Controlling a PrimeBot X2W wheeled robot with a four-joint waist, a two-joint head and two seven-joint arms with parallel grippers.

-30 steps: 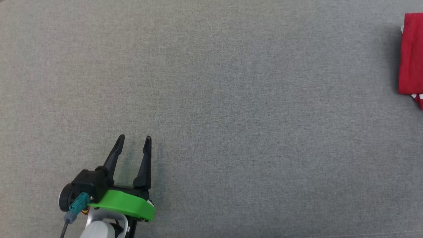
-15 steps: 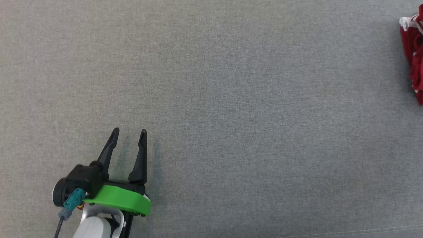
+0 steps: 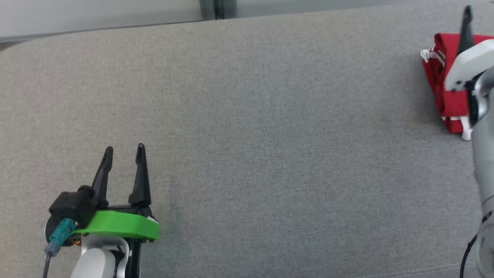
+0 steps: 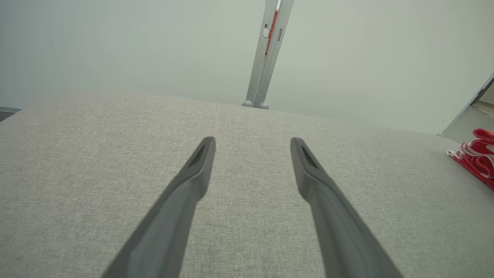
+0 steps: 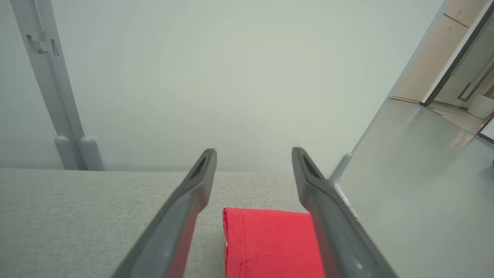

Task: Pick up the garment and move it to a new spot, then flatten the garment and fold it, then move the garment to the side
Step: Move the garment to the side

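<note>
The left pincer hovers low over the grey fabric surface. Its two dark fingers are spread wide with nothing between them, and bare cloth lies under and ahead of the tips. The red garment lies well apart from it, far off to its right.

The right pincer is also fully spread and grips nothing. The garment, folded into a flat red block, lies on the surface directly beneath it, between the two fingers and short of their tips (in the wrist view the right-hand finger overlaps its edge). Whether either finger touches the cloth cannot be told. In the head view one dark finger of this pincer crosses over the garment and its tip reaches past the far edge. White-striped trim pokes out on the side toward the left pincer.

Beyond both pincers' tips stands a pale wall with a grey upright post. To the right of the right pincer the surface ends — a glossy grey floor begins there.
</note>
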